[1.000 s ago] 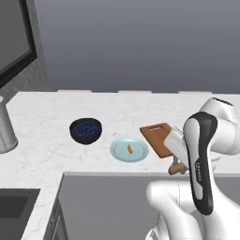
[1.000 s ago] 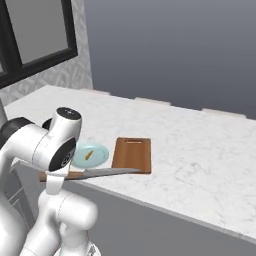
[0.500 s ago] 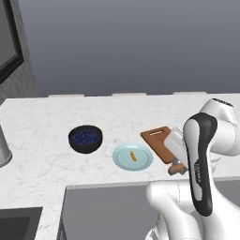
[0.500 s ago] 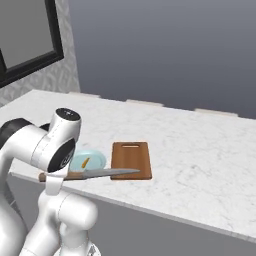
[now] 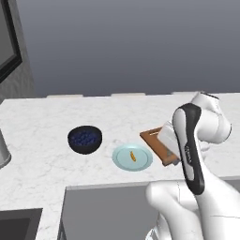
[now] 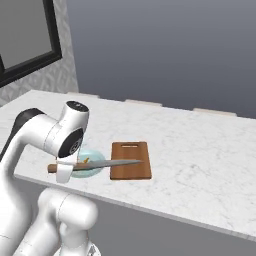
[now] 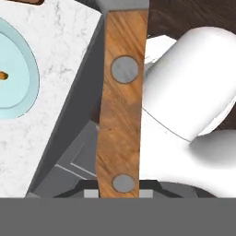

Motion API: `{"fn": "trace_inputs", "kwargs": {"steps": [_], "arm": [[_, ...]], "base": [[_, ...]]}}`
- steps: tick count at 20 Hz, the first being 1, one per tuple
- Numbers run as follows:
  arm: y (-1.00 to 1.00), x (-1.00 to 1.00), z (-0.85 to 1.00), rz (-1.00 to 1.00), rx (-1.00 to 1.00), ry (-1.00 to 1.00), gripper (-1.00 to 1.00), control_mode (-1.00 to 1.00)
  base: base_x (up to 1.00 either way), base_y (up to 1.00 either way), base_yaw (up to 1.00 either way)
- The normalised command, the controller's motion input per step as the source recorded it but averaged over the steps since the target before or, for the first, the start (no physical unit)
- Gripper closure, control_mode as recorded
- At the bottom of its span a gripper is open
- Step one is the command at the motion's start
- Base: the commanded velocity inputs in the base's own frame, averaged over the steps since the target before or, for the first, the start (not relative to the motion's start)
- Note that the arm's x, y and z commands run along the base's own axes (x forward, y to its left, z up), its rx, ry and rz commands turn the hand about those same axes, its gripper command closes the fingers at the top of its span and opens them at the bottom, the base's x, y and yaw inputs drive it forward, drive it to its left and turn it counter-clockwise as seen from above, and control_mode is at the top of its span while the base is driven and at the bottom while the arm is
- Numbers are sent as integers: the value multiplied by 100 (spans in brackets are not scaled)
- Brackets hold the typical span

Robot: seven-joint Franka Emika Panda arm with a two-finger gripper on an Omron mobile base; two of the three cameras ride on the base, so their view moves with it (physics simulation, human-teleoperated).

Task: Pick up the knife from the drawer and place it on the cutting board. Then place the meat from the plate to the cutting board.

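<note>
While claw (image 6: 64, 169) pinches knife (image 6: 100, 164) above counter edge (image 6: 150, 210), cutting board (image 6: 131, 160) lies bare

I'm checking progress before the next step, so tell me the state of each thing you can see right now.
knife: held level in the air, blade toward the board
gripper: shut on the knife handle
cutting board: flat on the counter, nothing on it
meat: lying on the plate
plate: on the counter beside the board
bowl: upright, holding blue berries
</note>
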Motion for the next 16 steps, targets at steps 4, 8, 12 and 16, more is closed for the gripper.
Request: {"fn": "trace_inputs", "kwargs": {"steps": [4,8,12,16], "arm": [[0,68,0,32,-7,20,100,-100],[-18,30,-17,37,-12,9,100,-100],[-69,18,-45,38,-8,1,100,-100],[-97,1,-59,29,0,-7,100,-100]], "base": [[0,0,0],[0,0,0],[0,0,0],[0,0,0]]}}
